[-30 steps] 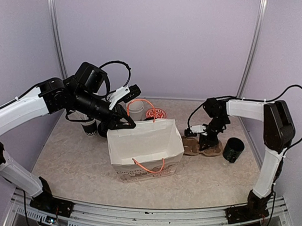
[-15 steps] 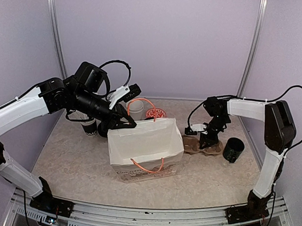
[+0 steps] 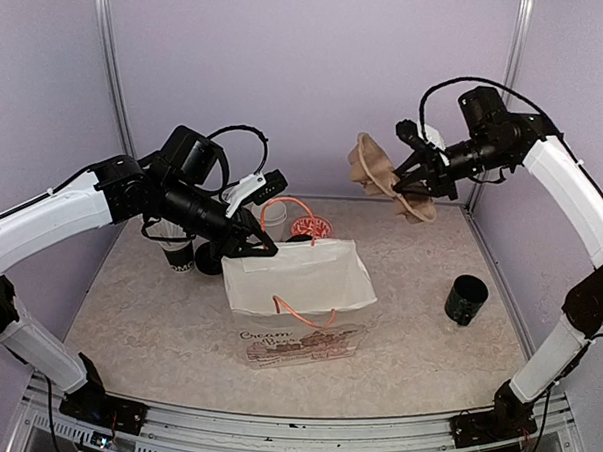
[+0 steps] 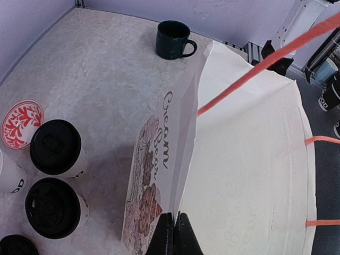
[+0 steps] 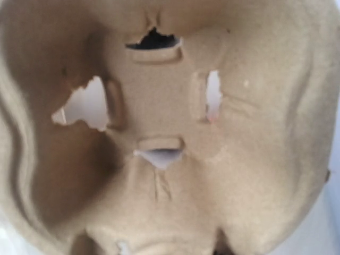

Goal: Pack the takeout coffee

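L jaws clamped on bag [image 3: 299, 281] rim, R jaws clamped on pulp carrier [image 3: 376, 169]; several cups [image 4: 56, 149] on bench [image 4: 106, 79] just beside L jaws, outside bag, and we'd guess thin, crushable walls, so grip mid-wall, lightly.
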Robot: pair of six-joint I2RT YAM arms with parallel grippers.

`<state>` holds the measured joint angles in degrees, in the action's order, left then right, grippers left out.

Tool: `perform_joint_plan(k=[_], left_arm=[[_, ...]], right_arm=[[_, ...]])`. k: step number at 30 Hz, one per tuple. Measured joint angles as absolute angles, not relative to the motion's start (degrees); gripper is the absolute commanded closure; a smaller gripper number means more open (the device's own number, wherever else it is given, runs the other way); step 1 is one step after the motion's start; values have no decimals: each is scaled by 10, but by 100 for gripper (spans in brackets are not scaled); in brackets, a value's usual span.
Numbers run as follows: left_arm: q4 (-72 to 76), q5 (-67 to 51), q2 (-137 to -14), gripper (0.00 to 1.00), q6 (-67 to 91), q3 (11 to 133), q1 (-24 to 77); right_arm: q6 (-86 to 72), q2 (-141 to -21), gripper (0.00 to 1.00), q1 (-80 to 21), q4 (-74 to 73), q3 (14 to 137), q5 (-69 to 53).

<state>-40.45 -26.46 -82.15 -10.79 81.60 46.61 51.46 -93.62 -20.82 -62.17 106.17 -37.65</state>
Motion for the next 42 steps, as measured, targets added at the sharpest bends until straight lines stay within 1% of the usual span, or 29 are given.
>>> perform_joint_plan(k=[3, 7, 16, 24, 32, 42], left_arm=[[-403, -276, -835, 100, -107, 821, 461], [-403, -291, -857, 100, -105, 839, 458], [-404, -320, -888, 100, -91, 882, 458], [-404, -339, -893, 100, -79, 890, 458], [-403, -355, -894, 100, -74, 891, 458], [-403, -364, -900, 100, -61, 891, 458]], right_arm=[[507, -922, 84, -216, -639, 1119, -449], [497, -906, 84, -258, -662, 1145, -523], [480, -914, 84, -387, -700, 1217, -610], [469, -939, 84, -451, -688, 1177, -609], [467, -961, 84, -468, -666, 1144, -579], [454, -968, 84, -488, -645, 1139, -565]])
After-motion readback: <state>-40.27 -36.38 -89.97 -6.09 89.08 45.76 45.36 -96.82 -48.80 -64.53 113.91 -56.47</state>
